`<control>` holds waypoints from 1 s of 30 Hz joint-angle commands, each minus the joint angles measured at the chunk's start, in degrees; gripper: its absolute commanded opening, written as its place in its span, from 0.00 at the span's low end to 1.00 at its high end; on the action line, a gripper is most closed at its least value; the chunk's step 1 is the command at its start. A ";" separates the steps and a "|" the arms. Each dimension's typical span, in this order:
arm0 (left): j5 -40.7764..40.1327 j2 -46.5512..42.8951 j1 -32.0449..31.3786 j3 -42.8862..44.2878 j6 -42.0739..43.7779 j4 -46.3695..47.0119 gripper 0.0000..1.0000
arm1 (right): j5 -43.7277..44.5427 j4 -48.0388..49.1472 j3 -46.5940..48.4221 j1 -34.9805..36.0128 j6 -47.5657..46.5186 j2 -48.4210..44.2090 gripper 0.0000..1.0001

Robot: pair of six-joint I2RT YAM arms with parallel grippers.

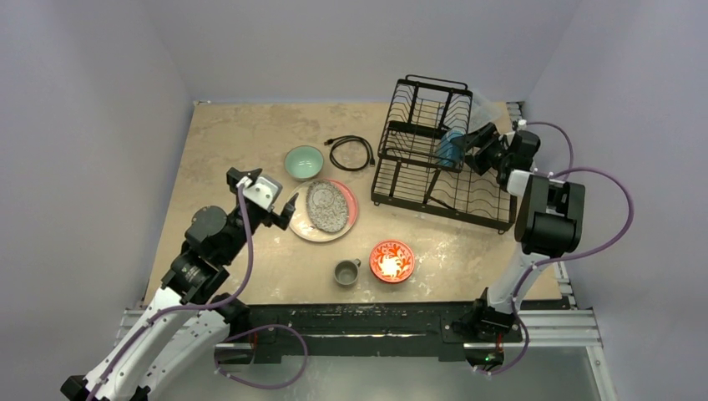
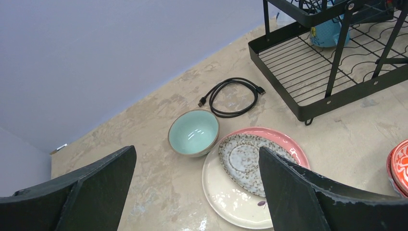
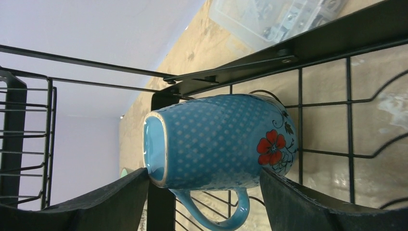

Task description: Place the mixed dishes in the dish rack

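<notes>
The black wire dish rack (image 1: pixel 417 180) stands at the far right. A blue cup (image 1: pixel 449 149) with a red flower lies on its side in the rack, its handle down in the right wrist view (image 3: pixel 216 139). My right gripper (image 1: pixel 469 144) is open just short of the cup, one finger near each end (image 3: pixel 204 173). My left gripper (image 1: pixel 286 213) is open and empty above the left rim of the cream-and-pink plate (image 1: pixel 311 227). The grey speckled oval dish (image 1: pixel 326 205) lies on that plate. The teal bowl (image 1: pixel 303 162), grey mug (image 1: pixel 346 272) and red-orange bowl (image 1: pixel 391 261) sit on the table.
A black coiled cable (image 1: pixel 351 151) lies between the teal bowl and the rack. A clear plastic box (image 3: pixel 269 19) sits behind the rack at the far right corner. Purple walls close in on three sides.
</notes>
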 commanded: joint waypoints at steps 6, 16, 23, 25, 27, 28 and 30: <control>0.69 0.72 0.12 2.28 -1.52 1.04 0.98 | -2.02 1.22 3.11 3.91 1.00 3.10 0.81; 0.43 1.23 0.12 2.59 -1.98 0.89 0.98 | -3.28 5.75 3.21 7.08 5.00 5.18 0.79; -0.30 1.30 0.09 2.90 -2.44 0.52 0.98 | -3.83 7.22 3.23 7.85 6.21 5.66 0.80; -0.42 1.18 0.11 2.83 -2.54 0.54 0.98 | -4.07 7.30 3.17 7.89 6.24 5.28 0.80; -0.56 1.25 0.06 2.81 -2.49 0.52 0.98 | -4.39 6.77 3.44 7.89 5.95 4.71 0.80; -0.65 1.33 0.12 2.81 -2.48 0.54 0.98 | -4.38 6.40 3.68 7.84 5.83 4.42 0.80; -0.49 1.43 0.12 2.96 -2.63 0.54 0.98 | -4.43 5.73 4.54 7.79 5.58 4.07 0.81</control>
